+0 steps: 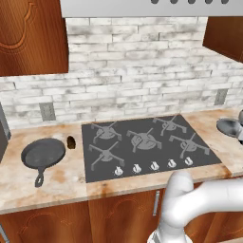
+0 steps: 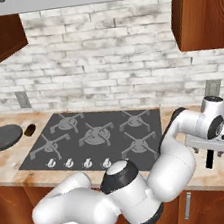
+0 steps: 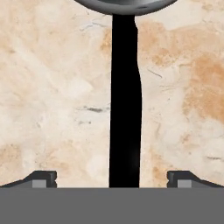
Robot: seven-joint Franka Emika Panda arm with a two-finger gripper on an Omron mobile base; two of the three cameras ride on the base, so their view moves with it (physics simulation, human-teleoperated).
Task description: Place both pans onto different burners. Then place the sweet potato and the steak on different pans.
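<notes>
The cooktop (image 1: pixel 149 142) and brick backsplash (image 1: pixel 137 71) are viewed forward and downward from behind the arm's left in the left base view, and from its right in the right base view; both are shared. In the hand view, the counter (image 3: pixel 52 96) and a black pan handle (image 3: pixel 125 100) are viewed straight down at close range.

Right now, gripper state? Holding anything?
Gripper: open, holding nothing. Its fingertips stand wide either side of the steel pan's handle, not touching it.
</notes>
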